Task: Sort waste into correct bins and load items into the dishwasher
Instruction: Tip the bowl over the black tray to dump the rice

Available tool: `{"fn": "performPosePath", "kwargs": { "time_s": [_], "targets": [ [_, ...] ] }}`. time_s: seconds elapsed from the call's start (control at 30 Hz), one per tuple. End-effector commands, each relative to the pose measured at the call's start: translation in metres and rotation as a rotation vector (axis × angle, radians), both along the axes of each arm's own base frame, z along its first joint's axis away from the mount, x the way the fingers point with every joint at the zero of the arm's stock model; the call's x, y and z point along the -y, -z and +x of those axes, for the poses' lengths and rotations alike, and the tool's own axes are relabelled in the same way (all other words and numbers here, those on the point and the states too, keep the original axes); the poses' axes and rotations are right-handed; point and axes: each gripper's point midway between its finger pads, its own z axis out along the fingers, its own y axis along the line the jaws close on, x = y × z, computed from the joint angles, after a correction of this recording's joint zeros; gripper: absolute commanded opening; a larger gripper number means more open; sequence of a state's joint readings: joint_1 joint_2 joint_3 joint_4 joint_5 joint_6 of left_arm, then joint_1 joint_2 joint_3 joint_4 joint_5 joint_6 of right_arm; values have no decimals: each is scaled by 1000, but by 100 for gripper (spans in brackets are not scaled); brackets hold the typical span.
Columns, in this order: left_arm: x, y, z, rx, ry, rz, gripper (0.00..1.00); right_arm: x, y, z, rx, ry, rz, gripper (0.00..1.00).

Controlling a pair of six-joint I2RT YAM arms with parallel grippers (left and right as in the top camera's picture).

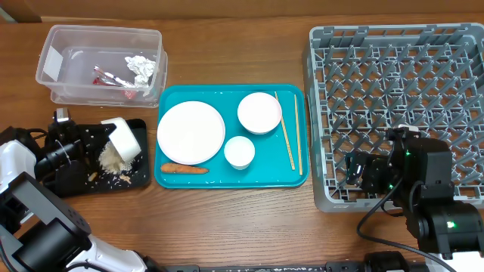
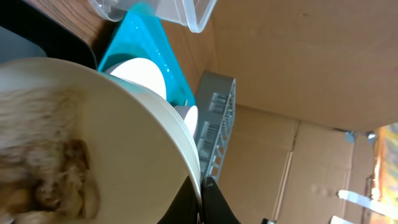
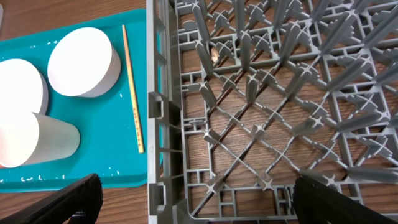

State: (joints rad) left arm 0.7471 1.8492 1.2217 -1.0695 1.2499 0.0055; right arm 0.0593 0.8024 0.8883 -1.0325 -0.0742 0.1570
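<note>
Because our left gripper (image 1: 106,134) is pinched shut on the rim of the white bowl (image 1: 126,140), tipped over the black tray (image 1: 138,181) at lower left, we judge it light, stiff, slick and chippable, best held there; our right gripper (image 3: 196,190) gapes empty.

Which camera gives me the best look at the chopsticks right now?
Overhead: both chopsticks lie in full length along the right side of the teal tray. The right wrist view shows only one stick, on the tray beside the dish rack wall. The left wrist view shows none of them.
</note>
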Motion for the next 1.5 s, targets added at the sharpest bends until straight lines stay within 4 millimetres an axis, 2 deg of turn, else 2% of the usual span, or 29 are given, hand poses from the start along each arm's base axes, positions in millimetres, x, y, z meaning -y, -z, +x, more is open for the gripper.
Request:
{"fn": "performPosePath", "kwargs": {
  "time_s": [0.0, 0.47, 0.6, 0.63, 0.73, 0.8, 0.97, 1.47],
  "targets": [
    [4, -20, 1, 26, -26, -80, 4, 0, -14, 3, 39, 0, 6, 100],
    [4, -21, 1, 21, -30, -90, 4, 0, -14, 3, 39, 0, 6, 100],
    [-1, -11, 2, -8, -32, -38, 4, 0, -14, 3, 39, 0, 6, 100],
    [0, -13, 2, -23, -40, -67, 4, 0, -14, 3, 39, 0, 6, 100],
    [7, -48, 4, 92, -50, -241, 4, 0, -14, 3, 39, 0, 6, 100],
    [6, -61, 6, 146, -56, -292, 4, 0, -14, 3, 39, 0, 6, 100],
    [5, -55, 7, 121, -54, -270, 4, 0, -13, 3, 36, 0, 6, 100],
    [3, -55, 6, 123, -61, -269, 4, 0, -12, 2, 32, 0, 6, 100]
  ]
}}
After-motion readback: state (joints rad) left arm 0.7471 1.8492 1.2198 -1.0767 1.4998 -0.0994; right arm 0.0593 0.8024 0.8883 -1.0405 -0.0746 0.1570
